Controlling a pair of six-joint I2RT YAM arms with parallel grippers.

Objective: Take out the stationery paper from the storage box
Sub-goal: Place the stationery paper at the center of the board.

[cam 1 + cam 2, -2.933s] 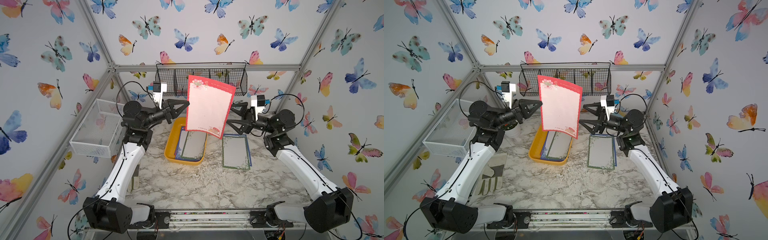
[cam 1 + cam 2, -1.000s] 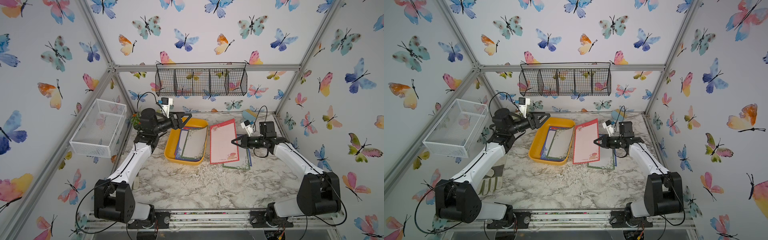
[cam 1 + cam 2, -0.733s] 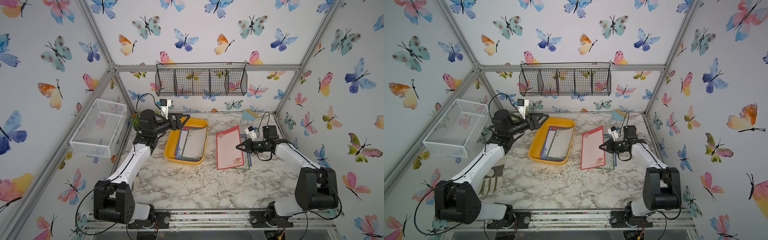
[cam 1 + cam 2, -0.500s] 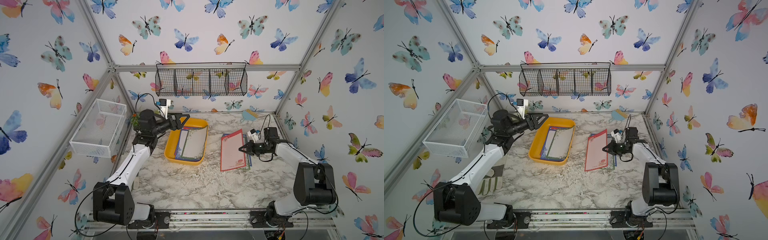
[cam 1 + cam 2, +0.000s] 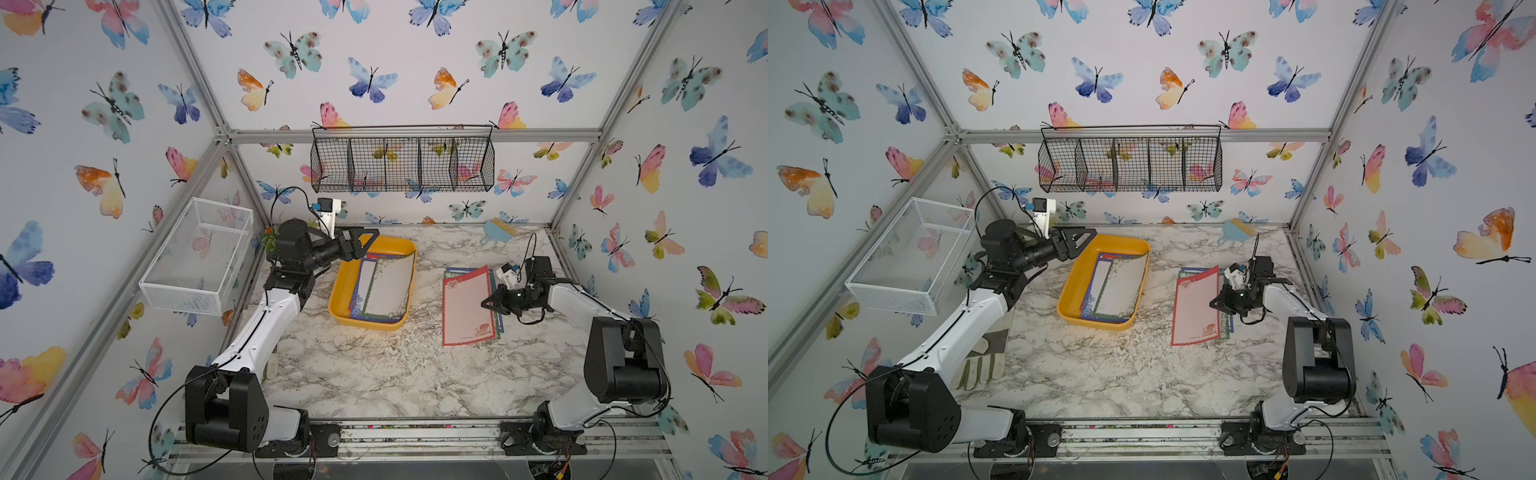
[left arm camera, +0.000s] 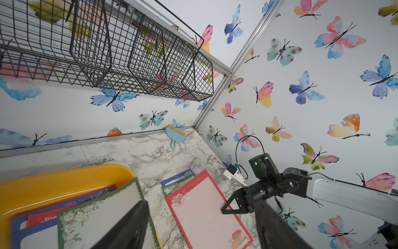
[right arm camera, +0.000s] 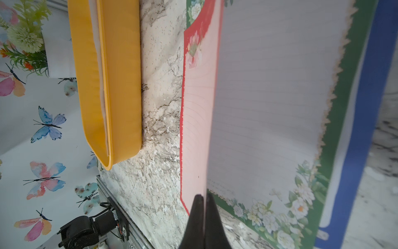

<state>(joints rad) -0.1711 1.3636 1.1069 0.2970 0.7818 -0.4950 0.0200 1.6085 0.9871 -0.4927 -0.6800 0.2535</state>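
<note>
left jaws wide open, empty, at the back corner of the box [image 5: 365, 325], nearest the paper [image 5: 390, 286] inside; right jaws pinched on the red sheet [image 5: 467, 309].

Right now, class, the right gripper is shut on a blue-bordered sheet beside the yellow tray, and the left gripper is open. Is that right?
Not quite. The sheet pinched in the right gripper has a red border, not a blue one; the right wrist view shows it. The rest holds: it is beside the yellow tray, and the left gripper is open.
</note>
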